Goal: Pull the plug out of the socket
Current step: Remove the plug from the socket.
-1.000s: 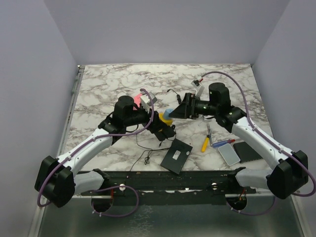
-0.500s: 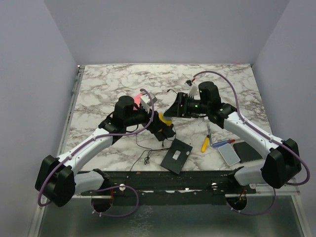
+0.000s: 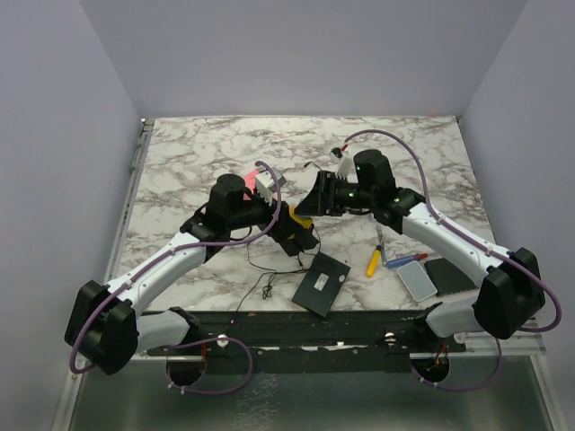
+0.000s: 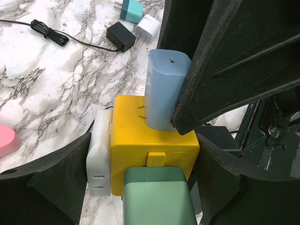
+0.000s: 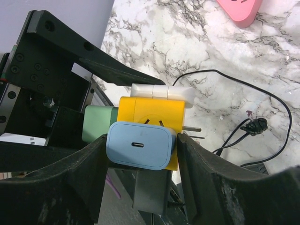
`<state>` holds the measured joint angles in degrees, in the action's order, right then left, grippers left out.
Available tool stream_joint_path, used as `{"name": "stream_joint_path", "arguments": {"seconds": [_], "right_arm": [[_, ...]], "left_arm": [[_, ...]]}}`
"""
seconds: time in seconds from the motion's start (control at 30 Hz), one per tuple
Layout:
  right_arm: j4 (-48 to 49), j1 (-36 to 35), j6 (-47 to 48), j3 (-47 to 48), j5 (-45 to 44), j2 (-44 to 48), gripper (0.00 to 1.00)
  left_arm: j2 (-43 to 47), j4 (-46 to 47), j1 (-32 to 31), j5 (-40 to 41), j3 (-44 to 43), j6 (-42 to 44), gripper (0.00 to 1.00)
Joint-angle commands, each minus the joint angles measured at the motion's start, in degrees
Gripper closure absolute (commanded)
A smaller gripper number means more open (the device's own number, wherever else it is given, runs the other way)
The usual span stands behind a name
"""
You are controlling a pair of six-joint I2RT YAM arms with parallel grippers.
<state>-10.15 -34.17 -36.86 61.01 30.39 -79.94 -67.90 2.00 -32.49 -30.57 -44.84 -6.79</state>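
Note:
The socket is a yellow cube [image 4: 154, 136] with a blue plug [image 4: 164, 89] on top, a green plug [image 4: 159, 197] at the near face and a white plug [image 4: 99, 154] on its left. My left gripper [image 4: 143, 159] is shut on the socket, one finger on the white plug and the other on the cube's right side. In the right wrist view the blue plug [image 5: 139, 144] sits between the fingers of my right gripper [image 5: 140, 143], both pads touching its sides. In the top view the two grippers meet over the socket [image 3: 301, 216] at mid-table.
A pink block [image 3: 252, 175] lies behind the left gripper. A black adapter with cable [image 4: 121, 36], a teal plug [image 4: 131, 9] and a white plug [image 4: 147, 27] lie beyond. A black box [image 3: 321, 283], a yellow-handled tool [image 3: 372, 262] and a grey slab [image 3: 418, 280] lie near the front.
My right arm has swung left to the socket and its jaws have narrowed onto the blue plug. The left arm and socket have stayed put.

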Motion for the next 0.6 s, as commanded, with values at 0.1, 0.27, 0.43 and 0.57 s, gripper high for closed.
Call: {"name": "stream_joint_path", "arguments": {"seconds": [0.1, 0.27, 0.43, 0.57], "right_arm": [[1.8, -0.6, 0.8, 0.8, -0.7, -0.7, 0.40], [0.9, -1.1, 1.8, 1.4, -1.1, -1.2, 0.46], [-0.2, -2.1, 2.5, 1.6, -3.5, -0.9, 0.64], [-1.7, -4.4, 4.0, 2.0, -9.7, -0.1, 0.74]], "left_arm": [[0.0, 3.2, -0.3, 0.1, -1.4, 0.0, 0.81], [0.4, 2.8, -0.3, 0.5, -1.5, 0.3, 0.83], [0.0, 2.3, -0.3, 1.2, -1.6, 0.2, 0.83], [-0.7, 1.4, -0.3, 1.4, -2.3, 0.8, 0.83]]}}
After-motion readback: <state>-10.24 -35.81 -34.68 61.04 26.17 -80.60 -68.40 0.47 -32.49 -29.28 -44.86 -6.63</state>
